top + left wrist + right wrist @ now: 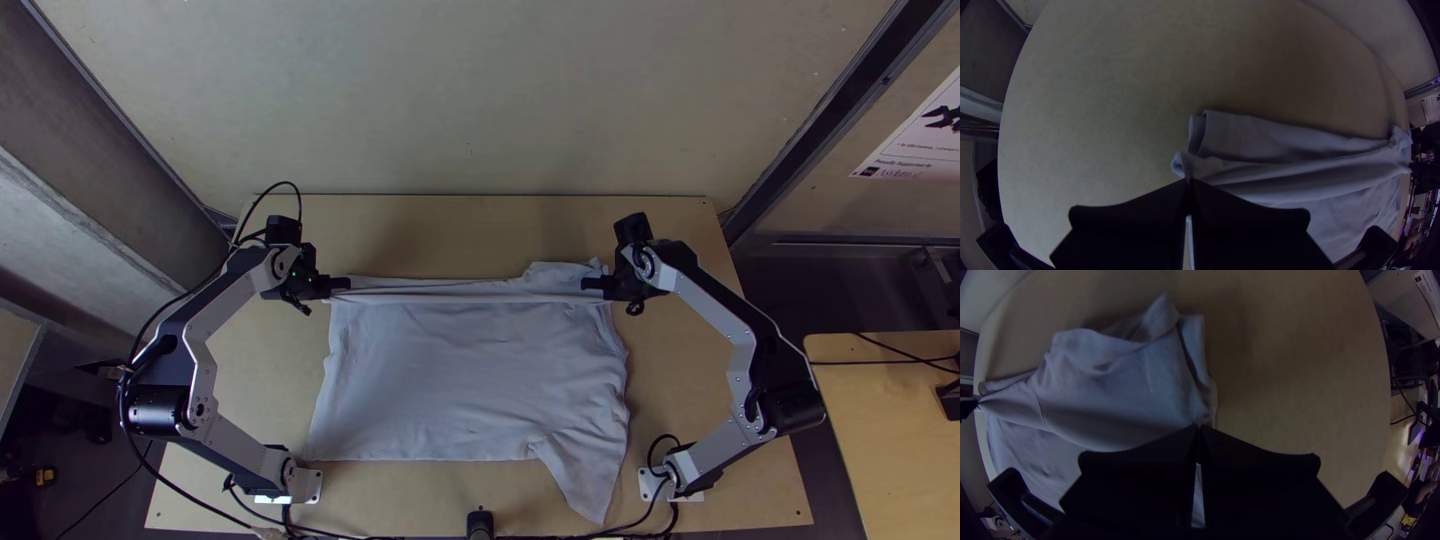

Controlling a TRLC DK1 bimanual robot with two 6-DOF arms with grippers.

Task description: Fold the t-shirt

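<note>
The pale grey t-shirt [470, 370] lies over the middle of the table, its far part folded over, with a corner hanging toward the near right. My left gripper [345, 284] is at its far left corner, and my right gripper [588, 284] at its far right. A stretched band of cloth runs between them. In the left wrist view, my left gripper [1189, 182] is shut on an end of the t-shirt [1280, 175]. In the right wrist view, my right gripper [1199, 429] is shut on the edge of the t-shirt [1120, 390].
Bare wooden table [450, 225] shows beyond the t-shirt and along both sides. Black cables [400, 537] run along the near edge beside a small black post [480, 524]. A second table [890, 440] stands at the right.
</note>
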